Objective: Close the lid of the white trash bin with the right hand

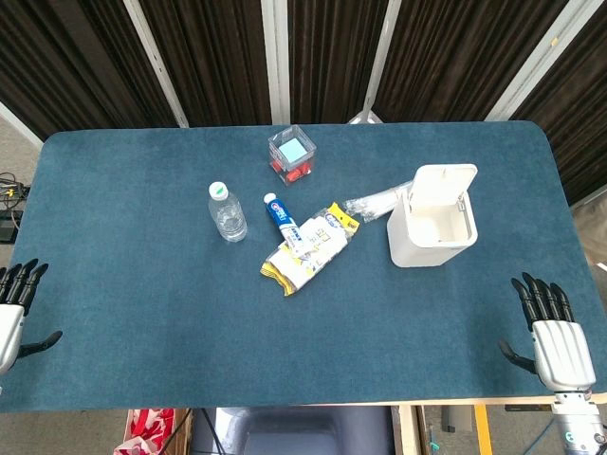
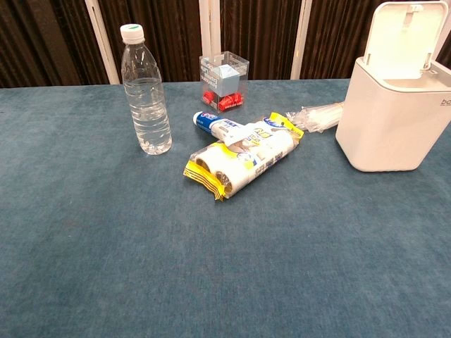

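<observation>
The white trash bin point(image 1: 432, 232) point(image 2: 394, 116) stands on the right half of the blue table, its lid point(image 1: 443, 187) point(image 2: 402, 39) swung up and back so the inside shows. My right hand point(image 1: 552, 332) hovers at the table's front right corner, fingers spread and empty, well in front of and to the right of the bin. At the front left edge my left hand point(image 1: 14, 308) is partly cut off by the frame, fingers apart, holding nothing. Neither hand appears in the chest view.
A clear water bottle point(image 1: 227, 211) point(image 2: 145, 91) stands left of centre. A yellow-wrapped pack point(image 1: 308, 248) point(image 2: 243, 158), a toothpaste tube point(image 1: 282, 217) point(image 2: 215, 123) and a crinkled clear wrapper point(image 1: 372, 204) point(image 2: 317, 116) lie beside the bin. A small clear box point(image 1: 292, 154) point(image 2: 224, 81) sits at the back.
</observation>
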You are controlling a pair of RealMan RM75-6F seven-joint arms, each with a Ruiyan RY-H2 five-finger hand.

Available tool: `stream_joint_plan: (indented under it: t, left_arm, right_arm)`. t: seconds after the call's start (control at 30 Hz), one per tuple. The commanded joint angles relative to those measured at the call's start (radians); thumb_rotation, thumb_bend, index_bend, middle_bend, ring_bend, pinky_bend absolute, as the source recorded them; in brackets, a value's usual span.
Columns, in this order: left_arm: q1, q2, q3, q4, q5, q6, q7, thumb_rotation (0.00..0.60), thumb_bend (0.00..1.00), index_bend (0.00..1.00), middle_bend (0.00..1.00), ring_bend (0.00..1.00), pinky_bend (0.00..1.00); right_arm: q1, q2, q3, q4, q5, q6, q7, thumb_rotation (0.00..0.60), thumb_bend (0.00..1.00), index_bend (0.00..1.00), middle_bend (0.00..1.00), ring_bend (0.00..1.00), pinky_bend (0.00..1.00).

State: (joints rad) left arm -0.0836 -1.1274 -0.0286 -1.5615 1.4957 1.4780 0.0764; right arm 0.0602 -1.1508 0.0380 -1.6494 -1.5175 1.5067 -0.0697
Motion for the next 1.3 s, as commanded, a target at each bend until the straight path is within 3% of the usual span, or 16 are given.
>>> stream_joint_plan:
  t: [0.03, 0.53, 0.7, 0.77, 0.83, 0.93, 1.0, 1.1, 1.3]
  left_arm:
    - [0.0, 0.001, -0.001, 0.0, -0.001, 0.001, -0.002, 0.6, 0.0, 0.0, 0.0, 0.0, 0.0]
    - [0.003, 0.003, -0.002, -0.002, 0.005, 0.011, -0.008, 0.6, 0.0, 0.0, 0.0, 0.0, 0.0]
    - [0.005, 0.006, -0.004, -0.002, 0.006, 0.018, -0.014, 0.6, 0.0, 0.0, 0.0, 0.0, 0.0]
    - [0.006, 0.008, -0.006, -0.002, 0.006, 0.022, -0.018, 0.6, 0.0, 0.0, 0.0, 0.0, 0.0]
    - [0.005, 0.007, -0.008, -0.002, 0.009, 0.025, -0.02, 0.6, 0.0, 0.0, 0.0, 0.0, 0.0]
    - [0.001, 0.005, -0.009, -0.005, 0.011, 0.022, -0.023, 0.6, 0.0, 0.0, 0.0, 0.0, 0.0]
    - [-0.001, 0.005, -0.007, -0.005, 0.012, 0.017, -0.021, 0.6, 0.0, 0.0, 0.0, 0.0, 0.0]
    - [-0.001, 0.006, -0.008, -0.009, 0.006, 0.012, -0.029, 0.6, 0.0, 0.0, 0.0, 0.0, 0.0]
    - [-0.004, 0.007, -0.013, -0.008, 0.001, 0.009, -0.036, 0.6, 0.0, 0.0, 0.0, 0.0, 0.0]
  right_arm:
    - [0.0, -0.001, 0.001, 0.0, -0.001, 0.002, -0.003, 0.6, 0.25, 0.0, 0.0, 0.0, 0.01]
    - [0.0, 0.001, 0.01, -0.016, -0.005, 0.009, 0.0, 0.6, 0.25, 0.0, 0.0, 0.0, 0.01]
    - [0.012, 0.011, 0.037, -0.038, 0.008, 0.01, 0.001, 0.6, 0.25, 0.0, 0.0, 0.0, 0.01]
    - [0.029, 0.024, 0.064, -0.062, 0.031, -0.003, 0.009, 0.6, 0.25, 0.0, 0.0, 0.01, 0.06]
    - [0.054, 0.041, 0.099, -0.083, 0.061, -0.024, 0.006, 0.6, 0.25, 0.0, 0.08, 0.13, 0.24]
    - [0.099, 0.071, 0.158, -0.117, 0.116, -0.067, -0.003, 0.6, 0.26, 0.0, 0.46, 0.56, 0.6]
    - [0.131, 0.093, 0.196, -0.145, 0.163, -0.108, -0.007, 0.6, 0.28, 0.0, 0.64, 0.75, 0.73]
    - [0.193, 0.14, 0.259, -0.191, 0.268, -0.202, -0.019, 0.6, 0.39, 0.0, 0.75, 0.86, 0.8]
    - [0.325, 0.201, 0.374, -0.215, 0.483, -0.368, -0.066, 0.6, 0.61, 0.0, 0.81, 0.92, 0.82]
